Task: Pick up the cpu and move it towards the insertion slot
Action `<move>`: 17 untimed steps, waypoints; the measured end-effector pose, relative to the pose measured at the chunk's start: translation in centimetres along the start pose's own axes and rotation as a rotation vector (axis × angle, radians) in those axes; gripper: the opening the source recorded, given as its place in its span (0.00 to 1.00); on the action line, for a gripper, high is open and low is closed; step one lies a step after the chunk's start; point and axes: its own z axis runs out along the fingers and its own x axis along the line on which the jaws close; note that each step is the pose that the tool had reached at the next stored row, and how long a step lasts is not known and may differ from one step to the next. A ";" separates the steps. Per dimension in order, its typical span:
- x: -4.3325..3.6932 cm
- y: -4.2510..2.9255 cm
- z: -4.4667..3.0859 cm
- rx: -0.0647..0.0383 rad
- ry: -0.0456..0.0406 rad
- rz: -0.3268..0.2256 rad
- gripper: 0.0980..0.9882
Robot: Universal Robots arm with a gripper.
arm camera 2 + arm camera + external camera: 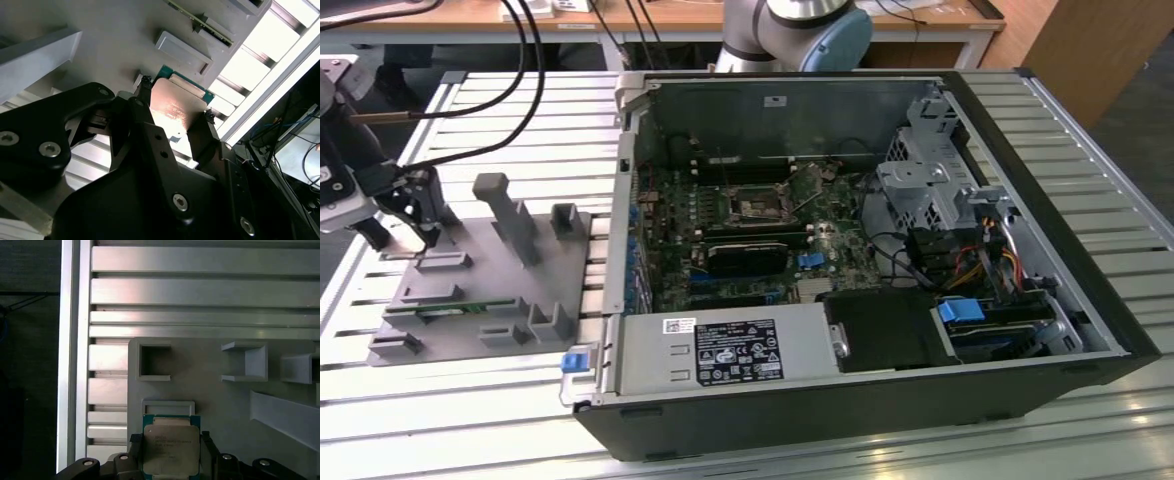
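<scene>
The cpu point(171, 450), a square chip with a shiny silver top and green rim, was gripped between the gripper's point(177, 99) black fingers point(212, 135) at a grey tray's point(210, 365) edge on the slatted metal counter point(200, 290).

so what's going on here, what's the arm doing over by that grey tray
A robot arm's claw is over the grey parts holder at the exterior view's left, beside an open computer case. In the first wrist view the claw looks closed on two sides of the cpu, just at the holder. The insertion slot sits on the board inside the case, well off to the exterior view's right of the claw.
</scene>
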 end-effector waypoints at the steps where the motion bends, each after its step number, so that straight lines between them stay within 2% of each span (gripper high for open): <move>1: 0.00 0.01 -0.03 0.000 -0.0002 0.000 0.50; 17: 0.01 0.15 -0.78 0.000 0.0001 0.000 0.50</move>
